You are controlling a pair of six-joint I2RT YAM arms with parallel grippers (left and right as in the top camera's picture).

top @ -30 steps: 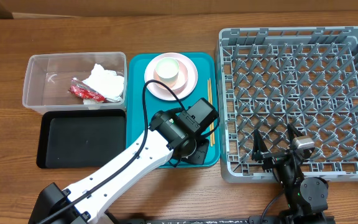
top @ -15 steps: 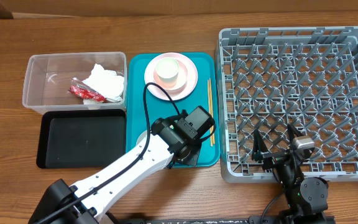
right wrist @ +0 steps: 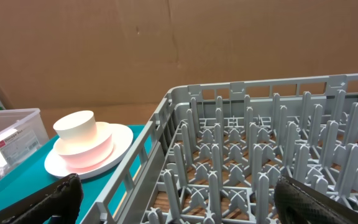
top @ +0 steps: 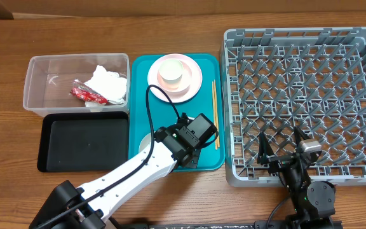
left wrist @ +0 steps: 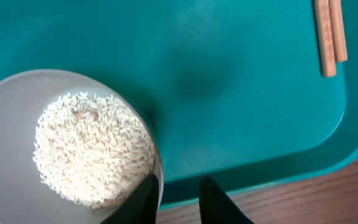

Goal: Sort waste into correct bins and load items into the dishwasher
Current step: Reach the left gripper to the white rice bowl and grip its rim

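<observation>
Because the bowl [left wrist: 5,118] of rice [left wrist: 92,149] sits at the near left corner of the teal tray [left wrist: 229,74], my left fingers [left wrist: 216,205] are the ones placed for it. They hang over its right rim, one tip over the inner wall and the other outside, above the tray. They stand narrowly parted, and I cannot tell whether they pinch the rim or merely bracket it. From there the black tray [top: 84,143] lies directly to my left, just beside the teal tray, with the clear tub [top: 43,83] farther from me. I judge the rice must travel that way, with the bowl kept level. My right fingers [top: 263,145] are spread wide over the near edge of the grey rack [top: 361,38], well apart from the bowl. The chopsticks [left wrist: 328,31] lie to the right, their length pointing away from me.
</observation>
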